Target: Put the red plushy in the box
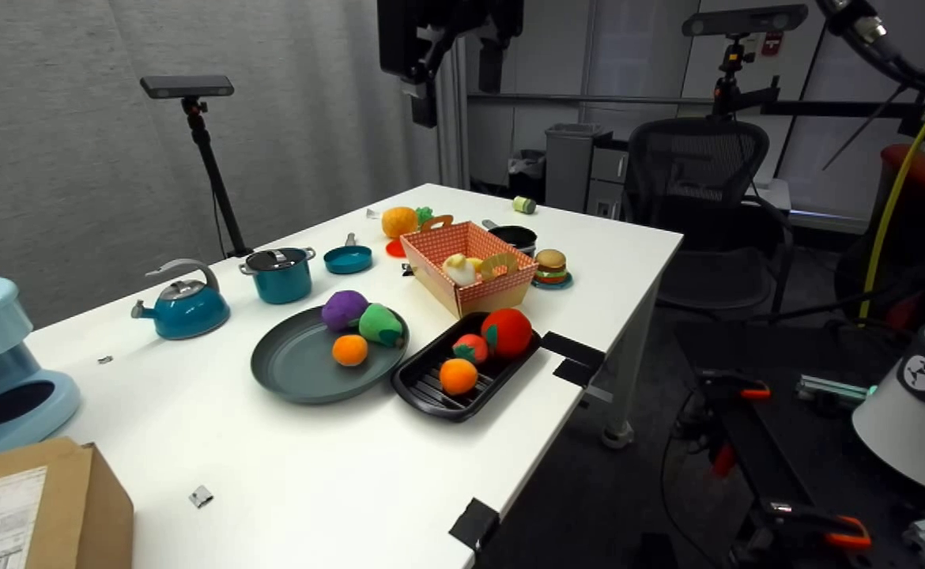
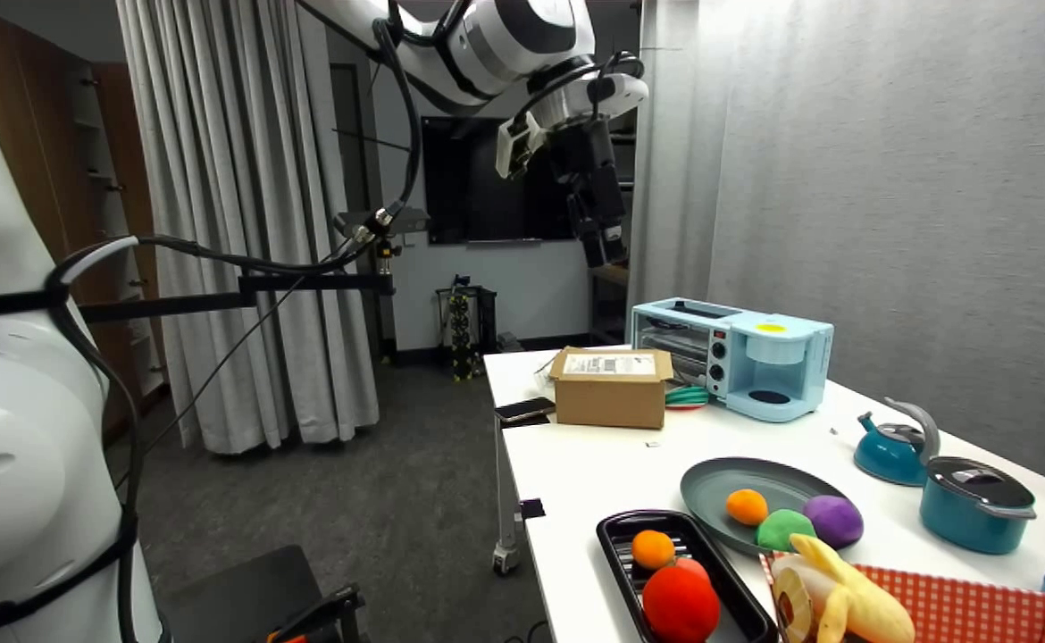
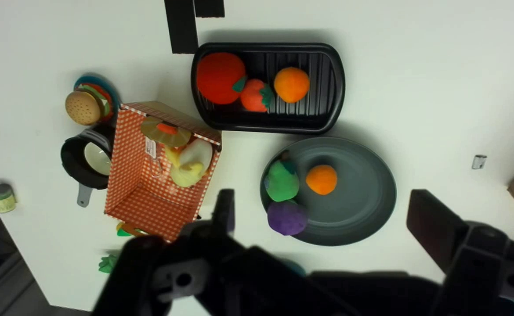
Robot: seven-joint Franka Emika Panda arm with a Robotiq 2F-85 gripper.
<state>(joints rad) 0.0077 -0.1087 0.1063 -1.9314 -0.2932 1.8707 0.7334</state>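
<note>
Red plushy [image 3: 218, 78] sits well below the empty, seemingly fully spread pincer [image 1: 457, 101].

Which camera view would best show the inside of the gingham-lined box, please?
The wrist view: it looks down into the gingham-lined box, showing most of its inside. In both exterior views, the lower angle shows less; in an exterior view, the bottom edge also cuts the box off.

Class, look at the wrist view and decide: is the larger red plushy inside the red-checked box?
No: the larger red plushy lies in the black tray, outside the red-checked box.
</note>
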